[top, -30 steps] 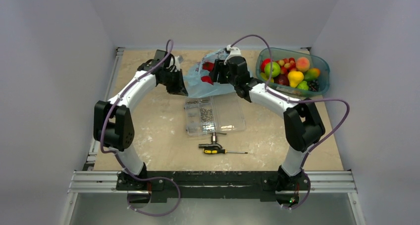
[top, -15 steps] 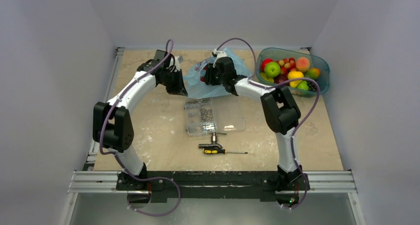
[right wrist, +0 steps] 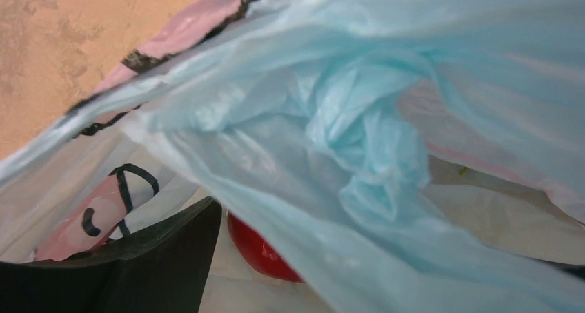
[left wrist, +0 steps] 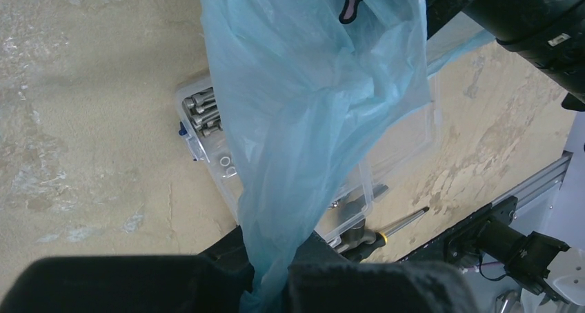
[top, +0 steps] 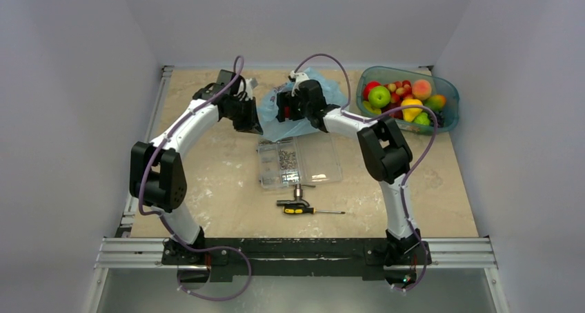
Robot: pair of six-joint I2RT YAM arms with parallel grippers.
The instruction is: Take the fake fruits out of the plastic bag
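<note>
Fingers (left wrist: 359,285) of the left gripper (left wrist: 276,282) are clamped on a fold of the thin, crinkly light blue plastic bag (left wrist: 310,106), whose film hangs stretched up and away from them, so one side of the bag is held lifted. The left arm has not shifted over the last second.

What has changed is the right arm. Its elbow has folded in from the right, and the right gripper (top: 284,110) has slid left into the bag's mouth, covering the red shapes that showed there from above a second ago. In the right wrist view its jaws stand apart and hold nothing. One dark finger (right wrist: 138,271) sits low and left, and the other is hidden under film. A glossy red round plastic fruit (right wrist: 259,247) lies just beside that finger, half buried under blue folds. This reads as a reach for the next fruit, with the grasp not yet made.

Loose film draped across the jaws is the main obstacle; closing now would likely catch plastic along with the fruit.

Farther out, the rigid teal see-through tub (top: 448,92) to the right holds a heap of plastic fruits. The clear flat compartment box of screws (top: 317,163) lies just in front of the bag, with a black-and-yellow screwdriver (top: 303,209) nearer the arm bases on the beige table (top: 227,189).
</note>
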